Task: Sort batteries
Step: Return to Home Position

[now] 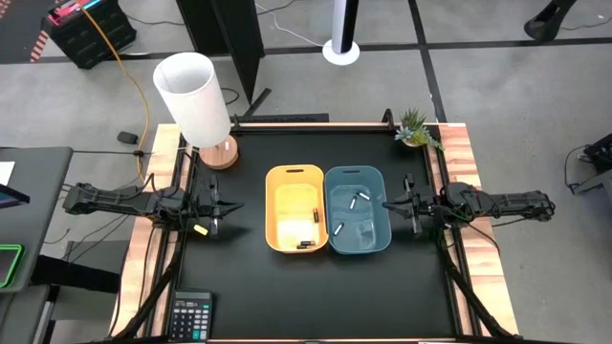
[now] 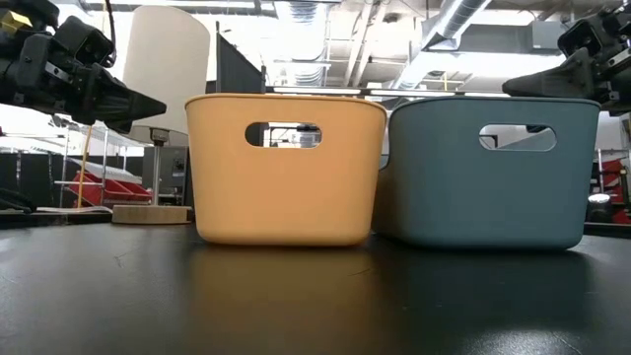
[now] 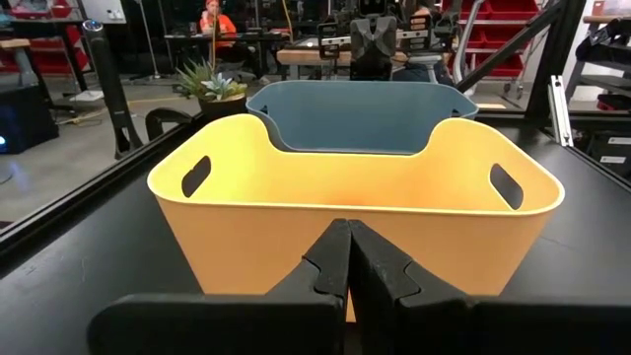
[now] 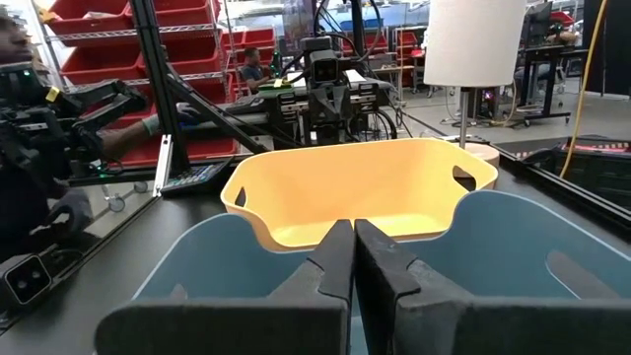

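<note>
On the black table (image 1: pixel 239 287), an orange plastic bin (image 1: pixel 290 203) and a blue plastic bin (image 1: pixel 375 212) stand side by side with their long walls touching, orange on the left and blue on the right. Both are upright, and each has a handle slot in its end walls.

The orange bin holds only dark cells. A single dark battery (image 1: pixel 315 214) lies close to the wall shared with the blue bin. More dark batteries (image 1: pixel 305 245) lie against the end wall nearest the calculator (image 1: pixel 191 315) (how many are bunched there I cannot tell).

The blue bin holds three white batteries (image 1: pixel 352 204). Two lie near each other toward the end by the potted plant (image 1: pixel 416 127), and the third is close to the wall shared with the orange bin.

The left gripper (image 1: pixel 234 204) hangs above the table just left of the orange bin, apart from it and pointing at its long wall. Its fingers (image 3: pixel 330 258) are pressed together with nothing between them. The right gripper (image 1: pixel 386 203) mirrors it just right of the blue bin, its tip near the rim. Its fingers (image 4: pixel 335 258) are likewise clenched on nothing.

A lamp (image 1: pixel 194 96) with a white shade stands at the table's far left corner.
</note>
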